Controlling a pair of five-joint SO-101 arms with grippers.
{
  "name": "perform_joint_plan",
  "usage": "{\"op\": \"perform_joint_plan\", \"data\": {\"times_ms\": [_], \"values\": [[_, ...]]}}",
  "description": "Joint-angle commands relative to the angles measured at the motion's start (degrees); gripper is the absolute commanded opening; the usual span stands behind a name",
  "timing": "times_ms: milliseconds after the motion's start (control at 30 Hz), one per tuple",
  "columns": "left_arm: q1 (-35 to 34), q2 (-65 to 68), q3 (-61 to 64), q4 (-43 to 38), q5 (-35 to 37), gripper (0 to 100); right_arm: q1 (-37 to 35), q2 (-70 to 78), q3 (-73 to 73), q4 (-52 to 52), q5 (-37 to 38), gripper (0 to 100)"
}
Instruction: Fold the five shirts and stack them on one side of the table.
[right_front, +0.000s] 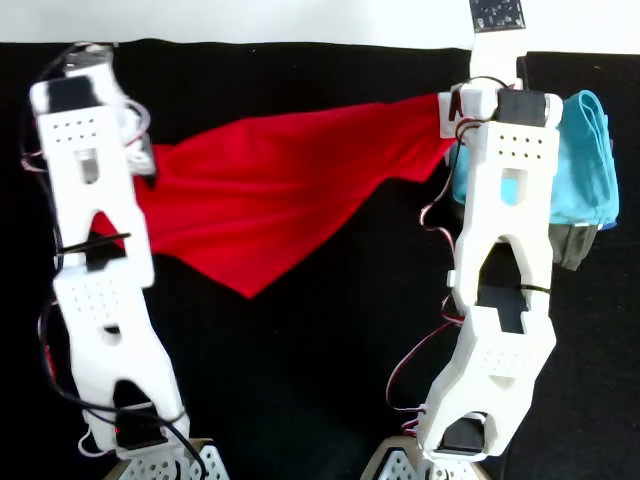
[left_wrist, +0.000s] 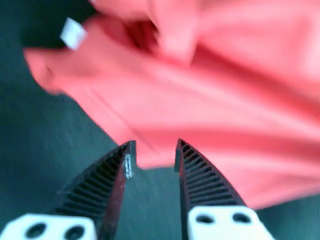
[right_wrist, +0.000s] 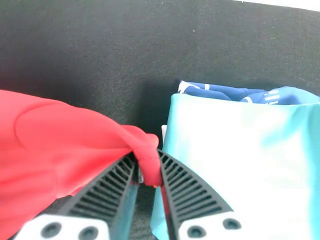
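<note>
We see the right pincer (right_wrist: 148, 165) squeezing a bunch of the red shirt (right_wrist: 60, 145), next to the blue pile (right_wrist: 240, 155). The left pincer (left_wrist: 154, 152) is partly open and holds nothing, with the shirt just past its tips.

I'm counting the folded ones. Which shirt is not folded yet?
The red shirt: it is stretched open, one end pinched in the right end effector. The light blue shirt beside it lies neatly folded.
</note>
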Motion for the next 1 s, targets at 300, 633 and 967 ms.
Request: {"op": "perform_joint_plan", "data": {"times_ms": [300, 633, 967], "values": [[22.8, -33.6, 60.7, -21.4, 4.9, 14, 0.7, -0.5, -2.8, 0.2, 0.5, 0.6], [5.8, -14.3, 50.5, -31.3, -0.2, 14, 0.9, -1.0, -4.0, 13.3, 0.5, 0.6], [1.3, 19.6, -0.2, -17.2, 0.0, 14, -3.1, -0.8, -15.5, 21.8, 0.2, 0.6]]}}
